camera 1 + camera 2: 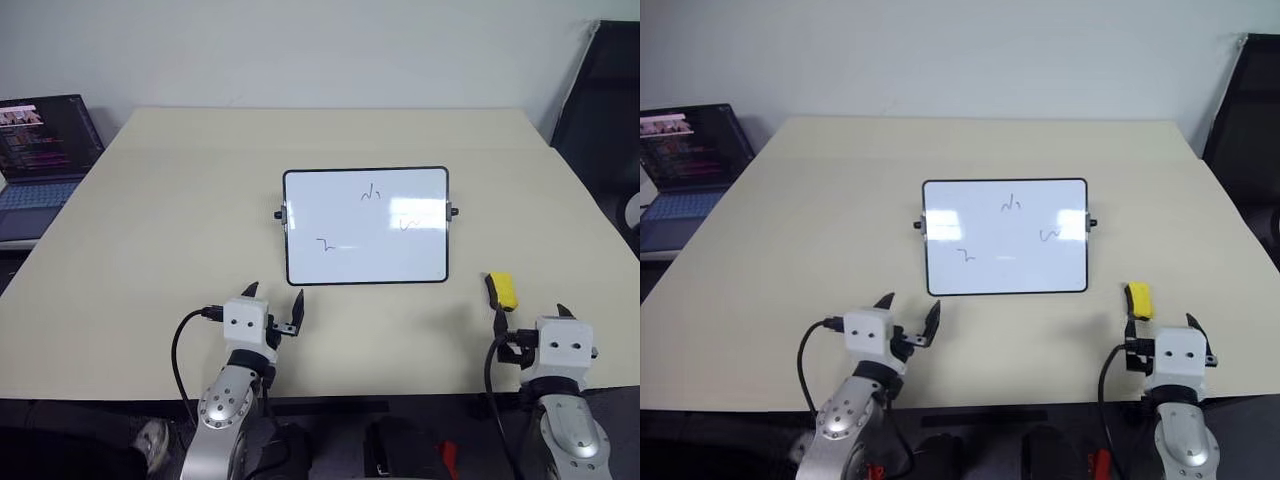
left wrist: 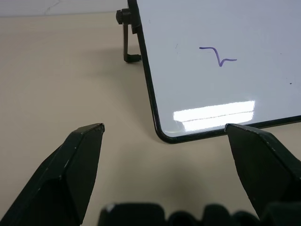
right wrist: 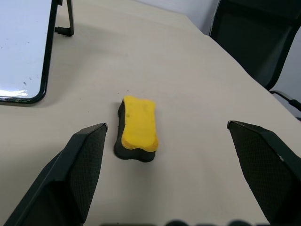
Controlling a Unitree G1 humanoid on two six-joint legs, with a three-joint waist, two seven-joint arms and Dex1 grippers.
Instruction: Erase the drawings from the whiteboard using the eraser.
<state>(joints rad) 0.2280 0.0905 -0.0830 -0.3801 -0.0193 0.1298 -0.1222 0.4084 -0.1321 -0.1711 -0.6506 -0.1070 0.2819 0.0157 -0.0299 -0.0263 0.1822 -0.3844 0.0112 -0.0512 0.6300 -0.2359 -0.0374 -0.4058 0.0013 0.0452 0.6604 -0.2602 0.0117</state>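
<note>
On the beige table [image 1: 150,230] ahead of me stands one whiteboard [image 1: 366,226], propped at a tilt, carrying three drawings [image 1: 372,194]. One yellow eraser [image 1: 502,290] lies on the table off the board's right lower corner, just ahead of my right gripper [image 1: 532,317], whose fingers are spread wide and empty. My left gripper [image 1: 275,296] is likewise spread, near the board's left lower corner. One laptop [image 1: 40,160] sits far left.

Left claw [image 1: 275,296] – right claw [image 1: 531,317] – agape
</note>
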